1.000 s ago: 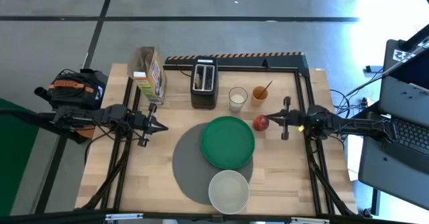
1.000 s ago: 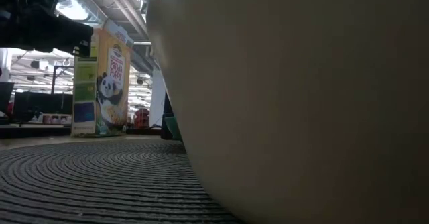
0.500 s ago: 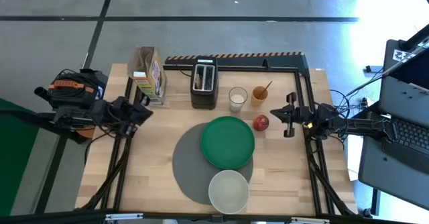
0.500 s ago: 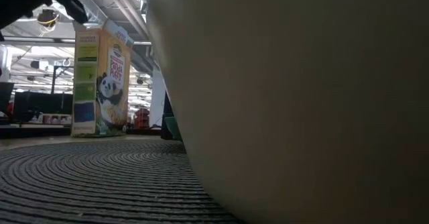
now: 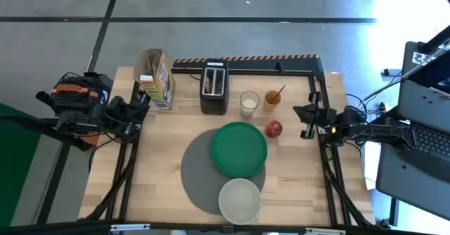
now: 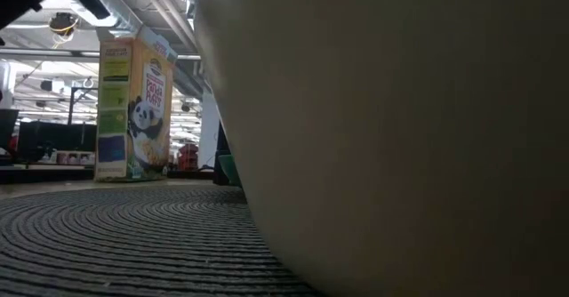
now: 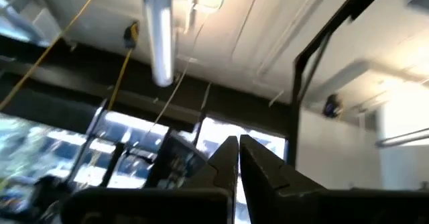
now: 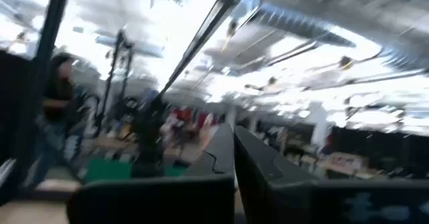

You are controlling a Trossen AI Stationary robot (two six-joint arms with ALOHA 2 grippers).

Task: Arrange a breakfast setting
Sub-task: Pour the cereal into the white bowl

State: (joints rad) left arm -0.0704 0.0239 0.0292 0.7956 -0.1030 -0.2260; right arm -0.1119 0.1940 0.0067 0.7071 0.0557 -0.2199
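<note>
Both sets of fingers pinched together, holding nothing: left gripper by cereal box, right gripper near apple. Plate, bowl on mat. Risk: right arm nudges apple, rolls across surface.

A black toaster stands between a cereal box, just beside the left end effector, and a glass of milk and an orange cup.
</note>
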